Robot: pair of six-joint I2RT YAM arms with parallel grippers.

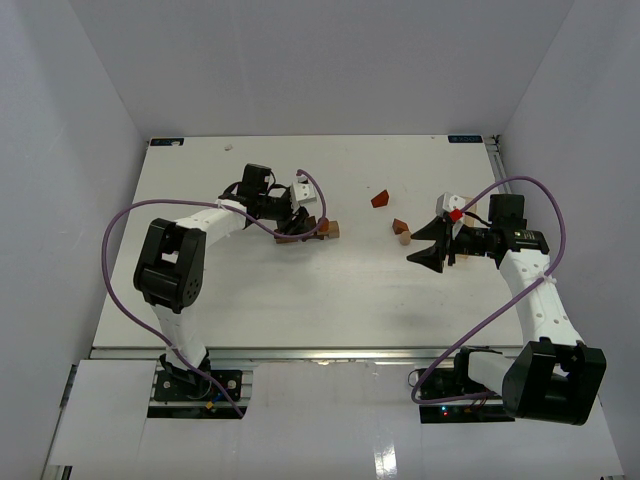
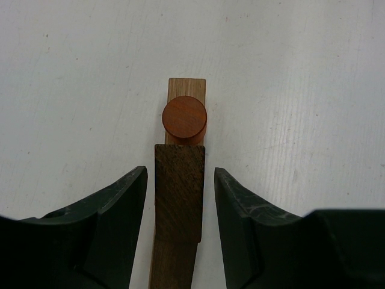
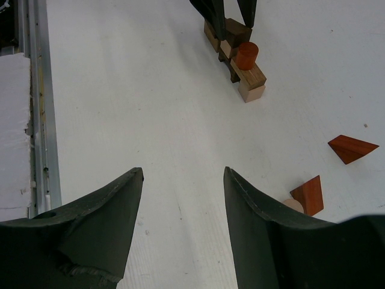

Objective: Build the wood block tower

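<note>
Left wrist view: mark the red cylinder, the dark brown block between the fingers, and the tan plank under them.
red cylinder (image 2: 184,118), left wrist view, centre of its round top face.
dark brown block (image 2: 178,192), left wrist view, middle of its top face.
tan plank (image 2: 186,87), left wrist view, its bare far end.
</note>
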